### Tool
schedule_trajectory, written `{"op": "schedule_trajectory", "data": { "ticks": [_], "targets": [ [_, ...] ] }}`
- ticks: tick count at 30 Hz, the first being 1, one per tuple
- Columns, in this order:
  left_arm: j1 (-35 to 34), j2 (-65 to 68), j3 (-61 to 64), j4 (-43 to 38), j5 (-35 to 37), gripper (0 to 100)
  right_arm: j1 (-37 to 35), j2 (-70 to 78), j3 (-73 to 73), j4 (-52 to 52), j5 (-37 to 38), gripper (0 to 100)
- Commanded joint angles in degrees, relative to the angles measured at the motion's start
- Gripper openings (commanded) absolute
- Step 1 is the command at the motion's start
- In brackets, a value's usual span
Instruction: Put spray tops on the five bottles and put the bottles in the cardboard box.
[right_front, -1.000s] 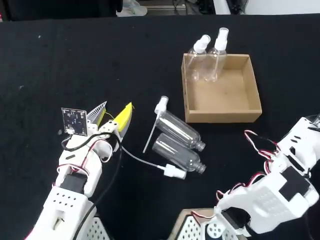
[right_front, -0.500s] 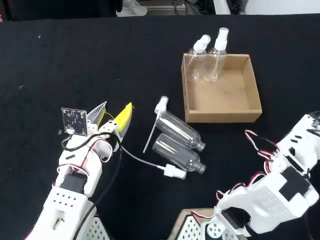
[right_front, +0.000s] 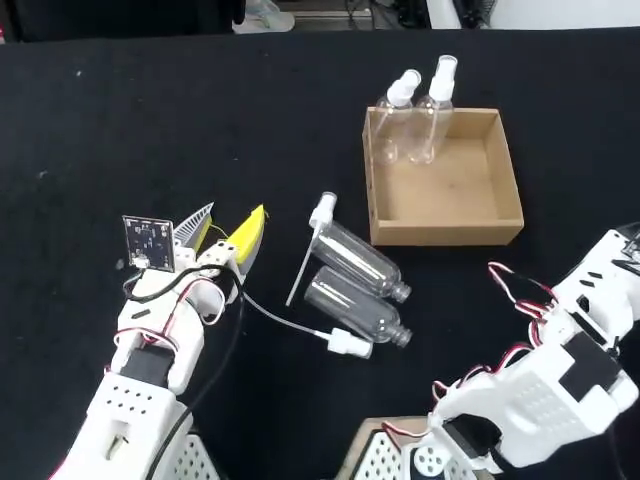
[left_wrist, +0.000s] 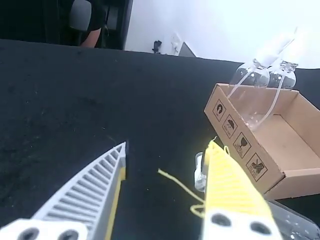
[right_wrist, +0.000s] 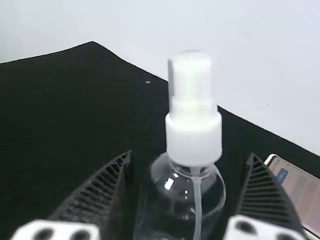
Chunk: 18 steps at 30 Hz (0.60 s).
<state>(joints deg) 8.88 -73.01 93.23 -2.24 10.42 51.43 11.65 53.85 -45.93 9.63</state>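
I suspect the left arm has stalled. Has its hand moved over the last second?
No. In the high view the left hand stands open at the same spot as before, no nearer to and no farther from the cardboard box.

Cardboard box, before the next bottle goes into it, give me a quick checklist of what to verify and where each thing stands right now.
1. Room in the cardboard box: ok; two capped bottles lean at its far wall, and the rest of its floor is bare.
2. The bottle at the right hand has its spray top on: ok.
3. The right hand's hold on that bottle: not ok; its fingers are open.
4. The left hand is free: ok, open and empty.
5. The two lying bottles are capped: not ok; loose spray tops lie beside them.
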Motion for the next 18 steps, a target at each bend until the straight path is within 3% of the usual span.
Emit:
{"op": "schedule_trajectory", "data": {
  "ticks": [1,18],
  "targets": [
    [0.3,-0.9,-0.5,-1.3,-0.4,25,0.5,-0.4,-0.3,-1.6,-0.1,28.9],
    [0.3,-0.9,-0.5,-1.3,-0.4,25,0.6,-0.3,0.9,-1.5,-0.1,28.9]
  ]
}}
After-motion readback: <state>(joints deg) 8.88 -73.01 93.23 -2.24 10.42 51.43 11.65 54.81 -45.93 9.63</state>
